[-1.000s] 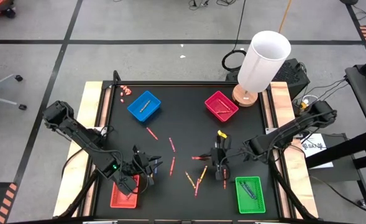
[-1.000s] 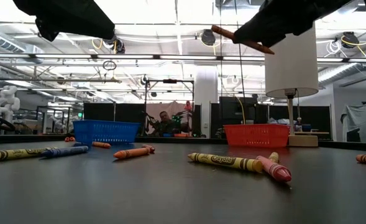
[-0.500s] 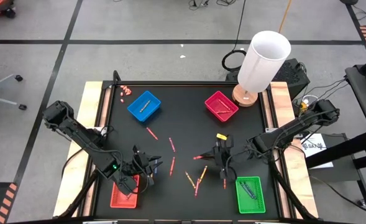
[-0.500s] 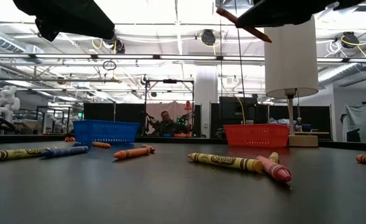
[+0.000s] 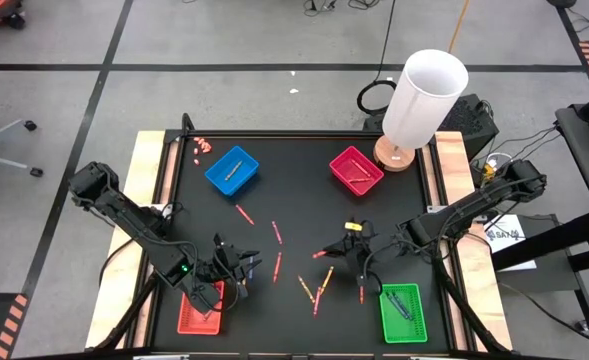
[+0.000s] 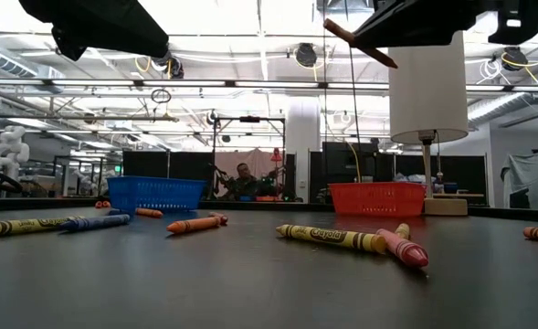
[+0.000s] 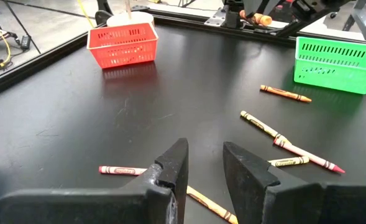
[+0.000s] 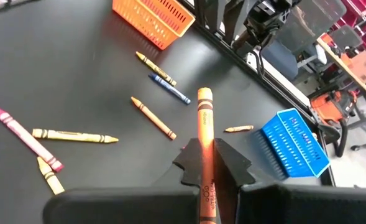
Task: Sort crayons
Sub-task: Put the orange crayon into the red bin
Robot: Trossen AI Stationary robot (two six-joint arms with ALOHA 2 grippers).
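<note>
Several crayons lie flat and scattered on the black table (image 5: 304,200), among them a yellow one (image 6: 332,238), a pink one (image 6: 404,247) and a red one (image 5: 244,213). My right gripper (image 5: 331,252) hangs over the table's middle right, shut on an orange crayon (image 8: 204,112), which also shows high up in the low view (image 6: 360,44). My left gripper (image 7: 201,168) hovers open above the near left of the table (image 5: 237,268), with nothing between its fingers. An orange crayon (image 7: 210,204) lies on the table beneath it. My right gripper pinches the orange crayon's shaft (image 8: 204,142) between its two fingers. The crayon lies across the fingers, and its ends stick out on either side of them. The fingers come from the table's right side, slanting a little downward. The crayon is lifted clear of the table.
Four trays stand on the table: blue (image 5: 232,170) far left, magenta (image 5: 356,170) far right, red (image 5: 200,310) near left, green (image 5: 402,312) near right. A lamp with a white shade (image 5: 426,100) stands at the far right corner. Tiny pink bits (image 5: 202,145) lie at the far left corner.
My right gripper has rolled about the line it points along, keeping its hold on the orange crayon. In the low view the crayon now sits a little higher and steeper.
</note>
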